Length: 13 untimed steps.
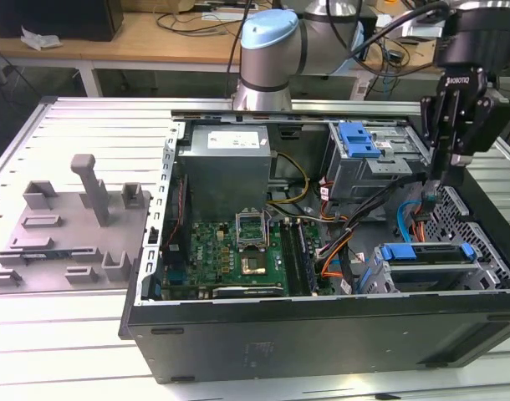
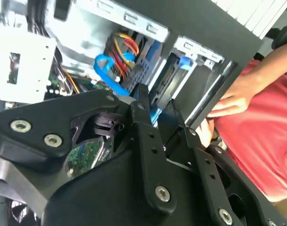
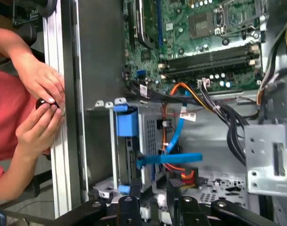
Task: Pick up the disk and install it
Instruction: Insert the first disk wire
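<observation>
pincer (image 1: 433, 185) hangs straight down from the arm over the computer case (image 1: 322, 338), at the case's end on the exterior view's right, jaws slightly apart, gripping nothing. disk (image 1: 426, 252) sits in the case's lower bay, blue carrier showing, below the pincer, not touching. first wrist view shows a person's hands (image 3: 42, 106) outside the case wall.

Case (image 1: 322, 334) is sitting on table (image 1: 71, 334) — gripper (image 1: 435, 177) is hanging over its end at the exterior view's right, near disk (image 1: 426, 252).
</observation>
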### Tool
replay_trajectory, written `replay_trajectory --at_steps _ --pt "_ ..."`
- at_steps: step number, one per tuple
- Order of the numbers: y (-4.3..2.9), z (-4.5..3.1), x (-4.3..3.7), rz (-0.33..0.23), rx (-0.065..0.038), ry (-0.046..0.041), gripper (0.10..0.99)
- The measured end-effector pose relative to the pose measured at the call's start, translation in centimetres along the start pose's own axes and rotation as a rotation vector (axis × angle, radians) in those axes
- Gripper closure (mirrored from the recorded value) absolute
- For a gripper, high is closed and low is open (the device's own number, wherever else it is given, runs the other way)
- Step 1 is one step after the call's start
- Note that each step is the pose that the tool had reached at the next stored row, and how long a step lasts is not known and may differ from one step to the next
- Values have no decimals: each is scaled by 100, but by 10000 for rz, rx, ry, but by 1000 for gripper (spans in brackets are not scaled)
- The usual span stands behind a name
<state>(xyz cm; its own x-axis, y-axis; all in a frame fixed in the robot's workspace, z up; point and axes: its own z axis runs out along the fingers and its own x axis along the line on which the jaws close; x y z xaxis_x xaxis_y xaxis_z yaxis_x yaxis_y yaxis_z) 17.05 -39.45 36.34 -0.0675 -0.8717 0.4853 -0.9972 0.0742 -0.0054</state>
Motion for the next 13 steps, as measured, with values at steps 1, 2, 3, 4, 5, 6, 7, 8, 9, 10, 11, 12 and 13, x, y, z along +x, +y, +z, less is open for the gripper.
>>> replay_trajectory --at_steps 1,2,3,4,5,6,7,8,9,10,11,12,13 --pt "-13 -10 -38 3 4 58 733" --pt "-21 -31 -98 6 10 132 733" --pt "-23 -43 -140 6 11 160 733" --pt "-23 -67 -223 8 14 210 733" --pt "-19 -68 -279 7 17 238 733" --pt "-17 -47 -302 27 14 242 733" --pt "-18 -42 -306 76 7 246 733" --pt "-18 -37 -309 128 -6 245 733" --pt "-18 -25 -315 265 -46 247 733" --pt "-18 -19 -319 355 -76 249 733" --pt "-18 -13 -322 429 -101 250 733" --pt "-17 -5 -326 528 -119 253 733" --pt "-17 0 -329 570 -112 254 733"
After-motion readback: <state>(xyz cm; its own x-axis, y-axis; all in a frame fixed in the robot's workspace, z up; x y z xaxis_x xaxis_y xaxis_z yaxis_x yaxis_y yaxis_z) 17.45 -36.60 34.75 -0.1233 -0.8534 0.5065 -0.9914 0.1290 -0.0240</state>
